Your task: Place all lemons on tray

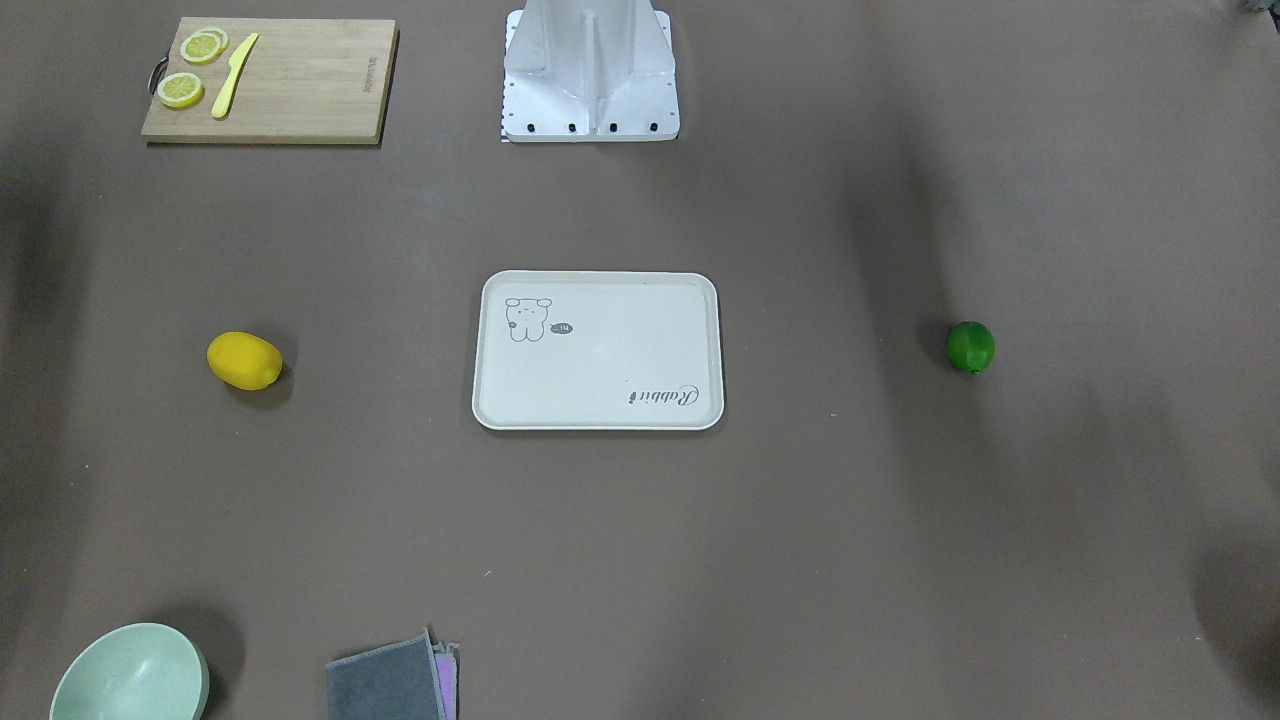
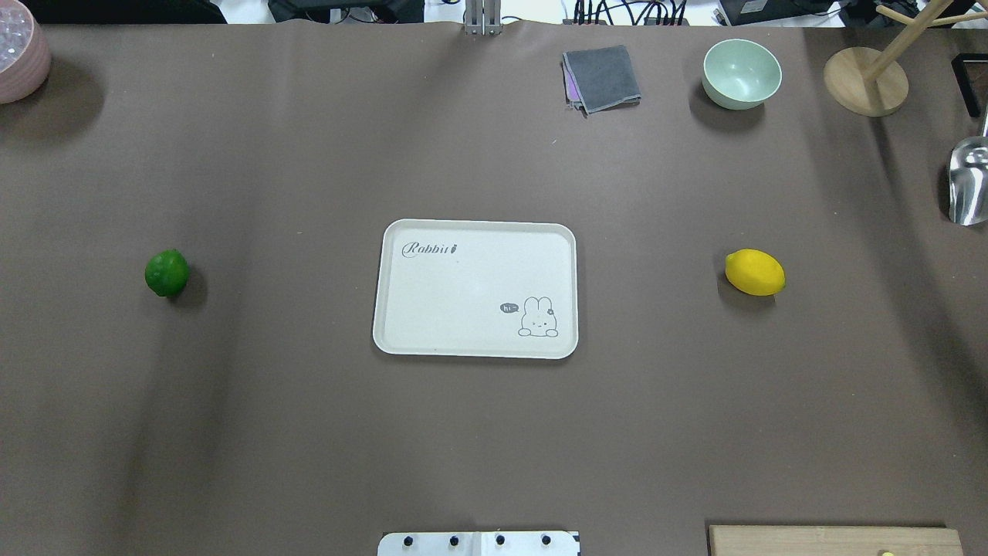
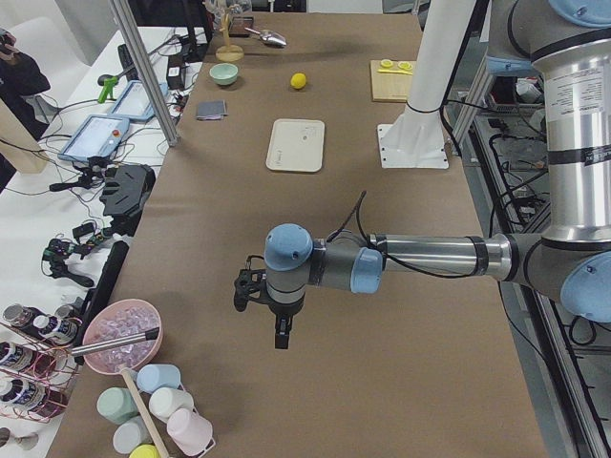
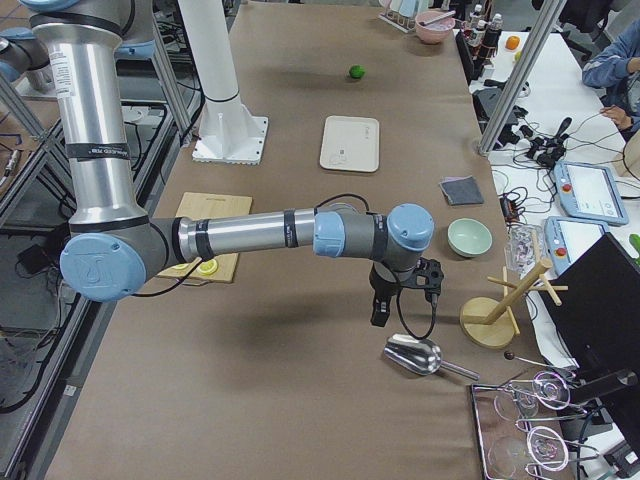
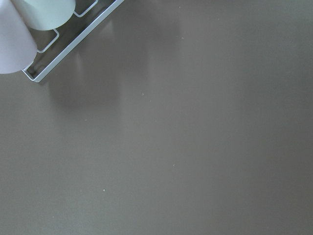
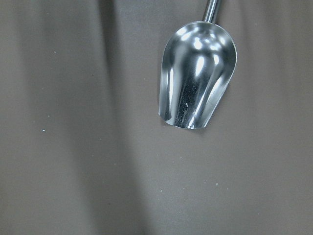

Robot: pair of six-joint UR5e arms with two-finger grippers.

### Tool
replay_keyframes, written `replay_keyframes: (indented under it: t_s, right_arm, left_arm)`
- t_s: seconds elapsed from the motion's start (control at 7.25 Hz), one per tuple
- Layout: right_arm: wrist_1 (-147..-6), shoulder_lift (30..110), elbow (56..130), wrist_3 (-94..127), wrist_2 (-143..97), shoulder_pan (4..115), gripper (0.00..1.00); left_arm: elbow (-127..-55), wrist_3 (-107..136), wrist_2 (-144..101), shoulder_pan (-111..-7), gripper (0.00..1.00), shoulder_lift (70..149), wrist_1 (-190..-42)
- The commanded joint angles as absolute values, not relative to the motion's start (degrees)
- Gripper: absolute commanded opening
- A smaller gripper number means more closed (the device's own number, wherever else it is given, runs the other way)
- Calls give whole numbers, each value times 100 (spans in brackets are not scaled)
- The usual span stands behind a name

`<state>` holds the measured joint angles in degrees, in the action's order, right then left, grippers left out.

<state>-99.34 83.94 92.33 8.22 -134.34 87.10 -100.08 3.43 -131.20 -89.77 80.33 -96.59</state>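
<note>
The cream-white tray (image 2: 463, 286) lies flat at the table's middle with nothing on it; it also shows in the front view (image 1: 600, 370). The yellow lemon (image 2: 755, 272) lies on the table to its right, and the green lemon (image 2: 167, 272) to its left, each well apart from the tray. My left gripper (image 3: 282, 336) hangs over the table's left end, far from the green lemon. My right gripper (image 4: 378, 318) hangs over the right end, next to a metal scoop. Both show only in side views, so I cannot tell if they are open or shut.
A wooden cutting board (image 1: 270, 80) with lemon slices (image 1: 180, 90) and a yellow knife (image 1: 233, 75) sits by the robot base (image 1: 590, 80). A green bowl (image 2: 741, 73), grey cloth (image 2: 602, 77), wooden stand (image 2: 864, 81), metal scoop (image 6: 198, 73) and pink bowl (image 2: 19, 58) line the edges.
</note>
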Motion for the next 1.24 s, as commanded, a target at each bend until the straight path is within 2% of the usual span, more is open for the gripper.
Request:
replay_keyframes:
  t_s: [0.0, 0.41, 0.69, 1.1]
  right_arm:
    - [-9940, 8394, 9229, 826, -13456, 8710, 100]
    - [-9940, 8202, 9185, 852, -13500, 8632, 100]
    - [-9949, 7964, 9272, 896, -13552, 8159, 100]
    - [-9888, 7376, 9290, 862, -13657, 7324, 100]
  left_arm:
    - [-10002, 343, -13122, -8982, 98, 8042, -9659]
    - [-9828, 378, -13113, -8947, 98, 8216, -9650]
    - [-9590, 387, -13122, -8869, 98, 8489, -9659]
    - [-9607, 404, -13192, -8790, 98, 8708, -9720]
